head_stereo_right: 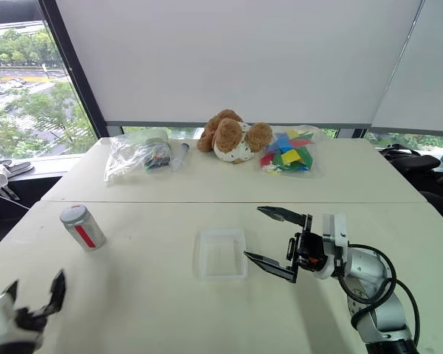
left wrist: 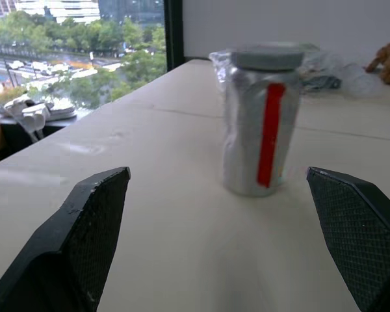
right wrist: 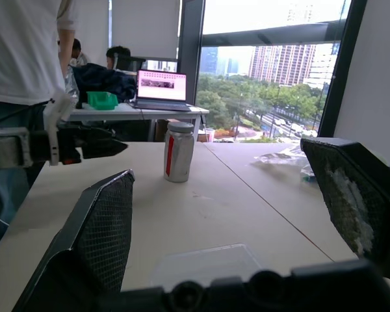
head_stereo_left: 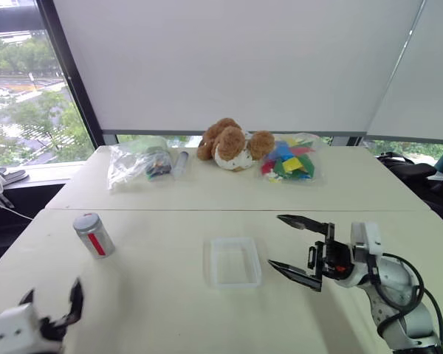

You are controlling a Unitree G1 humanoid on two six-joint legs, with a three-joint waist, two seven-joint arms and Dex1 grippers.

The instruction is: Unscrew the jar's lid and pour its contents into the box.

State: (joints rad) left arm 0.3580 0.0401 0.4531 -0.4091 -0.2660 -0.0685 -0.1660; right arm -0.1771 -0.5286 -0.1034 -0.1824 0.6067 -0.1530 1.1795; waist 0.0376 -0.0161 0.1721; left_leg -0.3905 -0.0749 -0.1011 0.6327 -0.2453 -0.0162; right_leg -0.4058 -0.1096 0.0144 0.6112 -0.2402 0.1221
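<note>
The silvery jar (head_stereo_left: 94, 234) with a red label stands upright on the left of the table, its grey lid (left wrist: 268, 57) on top. Its contents are hidden inside. My left gripper (head_stereo_left: 52, 299) is open, low at the near left, pointing at the jar (left wrist: 260, 123) from a short way off without touching it. The clear box (head_stereo_left: 235, 262) lies flat mid-table with nothing visible in it. My right gripper (head_stereo_left: 275, 240) hovers open just right of the box, its fingers side by side, pointing left across it toward the jar (right wrist: 179, 151).
Along the far side of the table lie a clear bag (head_stereo_left: 140, 162), a brown teddy bear (head_stereo_left: 232, 144) and a bag of coloured pieces (head_stereo_left: 289, 158). A person in a white shirt (right wrist: 26, 52) stands beyond the left end of the table, near a desk with a laptop (right wrist: 161, 86).
</note>
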